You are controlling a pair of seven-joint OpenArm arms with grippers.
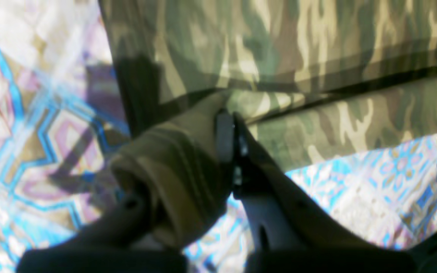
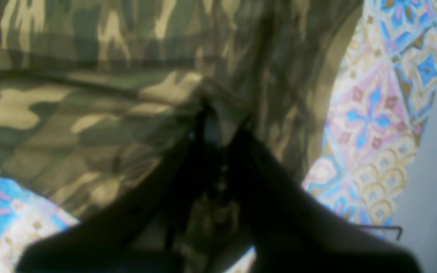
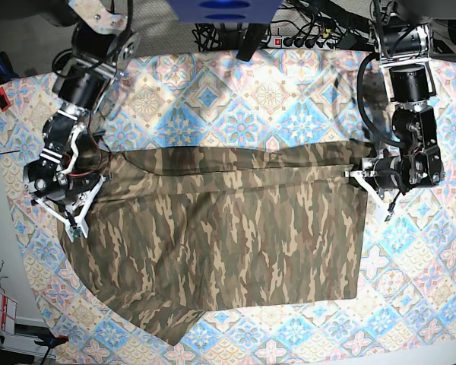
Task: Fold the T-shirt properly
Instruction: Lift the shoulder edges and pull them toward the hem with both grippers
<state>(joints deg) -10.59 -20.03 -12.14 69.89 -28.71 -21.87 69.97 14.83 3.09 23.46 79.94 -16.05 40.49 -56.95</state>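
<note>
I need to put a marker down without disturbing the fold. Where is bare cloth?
Free: tablecloth strip behind the T-shirt, and its right side beyond the shirt's edge. Crowded: both shirt ends, where the left gripper and right gripper pinch it.

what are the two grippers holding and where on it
Both hold the T-shirt: the left gripper and the right gripper each pinch the folded top edge at opposite corners.

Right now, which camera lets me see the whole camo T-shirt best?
The base view: from above it shows the whole T-shirt spread on the patterned tablecloth, with both ends held. The left wrist view shows only a blurry folded edge pinched by the left fingers; the right wrist view shows bunched cloth at the right fingers.
</note>
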